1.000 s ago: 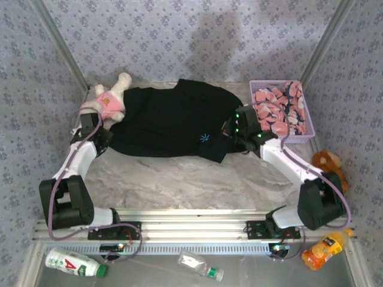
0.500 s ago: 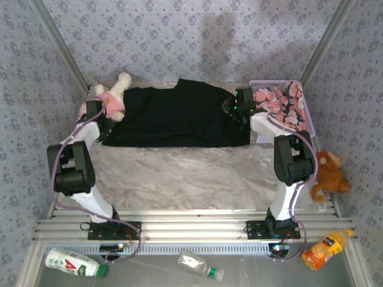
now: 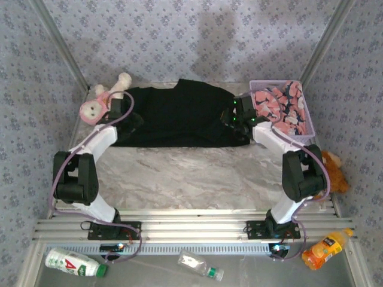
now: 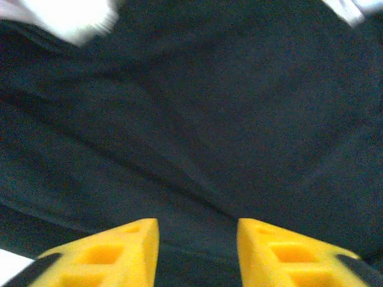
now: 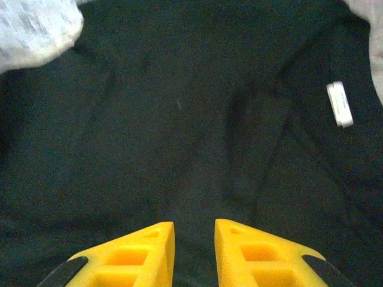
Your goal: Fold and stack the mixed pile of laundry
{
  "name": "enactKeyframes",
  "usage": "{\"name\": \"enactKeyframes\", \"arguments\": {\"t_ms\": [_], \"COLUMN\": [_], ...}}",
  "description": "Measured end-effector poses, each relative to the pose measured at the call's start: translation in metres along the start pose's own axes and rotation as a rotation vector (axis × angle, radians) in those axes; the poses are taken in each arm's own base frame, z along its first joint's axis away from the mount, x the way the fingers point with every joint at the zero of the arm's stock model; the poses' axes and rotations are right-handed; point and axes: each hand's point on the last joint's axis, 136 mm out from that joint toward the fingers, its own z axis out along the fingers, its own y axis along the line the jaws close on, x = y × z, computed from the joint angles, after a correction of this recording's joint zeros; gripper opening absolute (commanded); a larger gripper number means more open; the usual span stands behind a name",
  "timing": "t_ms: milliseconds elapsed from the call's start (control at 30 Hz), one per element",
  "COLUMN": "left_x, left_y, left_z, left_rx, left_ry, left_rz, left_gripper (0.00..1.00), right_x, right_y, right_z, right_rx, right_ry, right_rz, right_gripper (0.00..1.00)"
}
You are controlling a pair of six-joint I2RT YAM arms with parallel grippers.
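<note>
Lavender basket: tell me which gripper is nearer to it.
Right. The right gripper is over one end of the black T-shirt, just left of the basket; the left gripper is over the opposite end, by the plush toy.

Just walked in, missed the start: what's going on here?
Two robot arms are working on a black T-shirt lying flat at the far side of the table. The left gripper is over its left end beside a plush toy, the right gripper over its right end beside a basket. Their jaws stand apart, holding nothing. A pink garment sits bunched in the basket.
</note>
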Motion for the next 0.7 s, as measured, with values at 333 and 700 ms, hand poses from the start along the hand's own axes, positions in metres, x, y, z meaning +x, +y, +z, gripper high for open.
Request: {"name": "enactKeyframes", "arguments": {"t_ms": [333, 700], "left_x": [0.073, 0.081], "left_y": [-0.026, -0.009], "left_z": [0.046, 0.082], "left_rx": [0.040, -0.070], "left_ry": [0.171, 0.195], "left_rz": [0.129, 0.194], "left_gripper": [0.00, 0.00], "right_x": [0.060, 0.077], "right_y": [-0.052, -0.068], "right_z": [0.027, 0.064], "right_rx": [0.205, 0.264], "right_ry": [0.175, 0.263], "right_rz": [-0.034, -0.030], "right_gripper": [0.13, 0.14]}}
